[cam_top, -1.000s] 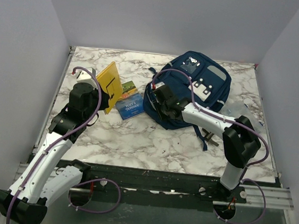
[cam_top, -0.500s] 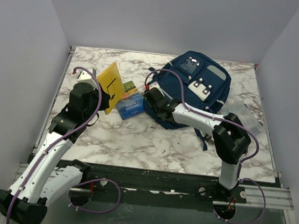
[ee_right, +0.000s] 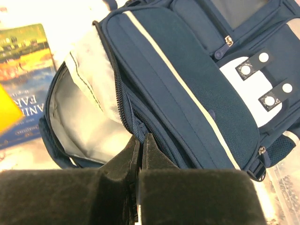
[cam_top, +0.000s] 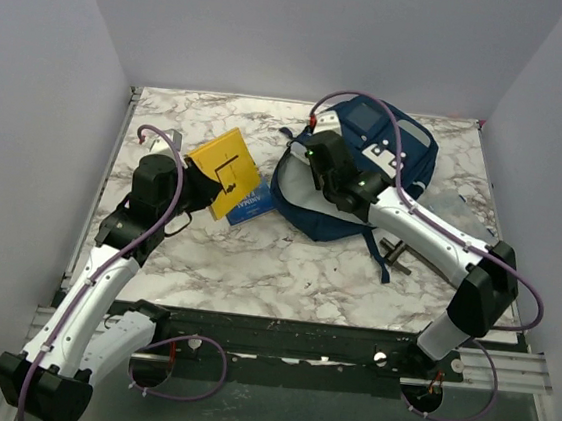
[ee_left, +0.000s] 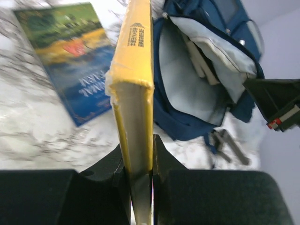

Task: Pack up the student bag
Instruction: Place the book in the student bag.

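1. Nearest the arm bases, a grey metal tool [cam_top: 397, 255] lies on the marble table [cam_top: 285, 266], just beside the bag's trailing strap. It is not involved at this moment.
2. To the left, the left gripper [ee_left: 138, 157] is clamped narrowly on 1 edge of a yellow book [ee_left: 136, 89], held on edge above the table. With so little of the book between the pads, a quick swing could lever it loose.
3. Just beyond and below it, a blue book [ee_left: 70, 65] lies flat. A low pass with the yellow book could drag it along.
4. Farther right, the student bag [cam_top: 411, 169] lies front-up toward the table's far side. Its main compartment gapes toward the yellow book, with pale lining showing.
5. The right gripper [ee_right: 140, 140] is pinched fully together on the zip edge of the bag's upper flap, holding the mouth open. It has only a thin fold of fabric. If that slips, the flap would probably drop and the incoming book would jam against it.
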Robot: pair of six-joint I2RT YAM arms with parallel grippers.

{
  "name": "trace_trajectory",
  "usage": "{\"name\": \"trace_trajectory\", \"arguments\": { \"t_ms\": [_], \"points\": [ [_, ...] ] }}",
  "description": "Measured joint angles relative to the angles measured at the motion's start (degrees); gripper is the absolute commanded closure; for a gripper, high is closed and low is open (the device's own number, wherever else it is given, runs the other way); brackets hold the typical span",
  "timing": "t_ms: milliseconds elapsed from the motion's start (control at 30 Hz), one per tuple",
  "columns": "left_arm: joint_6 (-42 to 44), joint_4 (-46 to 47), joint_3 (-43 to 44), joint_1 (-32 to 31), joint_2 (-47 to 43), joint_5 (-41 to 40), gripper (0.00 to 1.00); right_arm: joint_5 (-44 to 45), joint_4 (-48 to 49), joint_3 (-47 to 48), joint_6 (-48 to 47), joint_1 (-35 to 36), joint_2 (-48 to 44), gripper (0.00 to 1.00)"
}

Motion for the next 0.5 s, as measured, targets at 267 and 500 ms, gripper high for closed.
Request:
{"name": "trace_trajectory", "arguments": {
  "t_ms": [267, 500],
  "points": [
    [-20.0, 17.8, -8.1, 1.2, 10.4, 21.0, 1.00, -10.6, 1.6, 0.7, 6.8, -6.9, -3.2, 1.00],
    [-33.0, 29.7, -9.2, -2.5, 20.0, 27.6, 1.00, -16.1, 1.8, 2.0, 10.4, -7.5, -3.2, 1.00]
  ]
}}
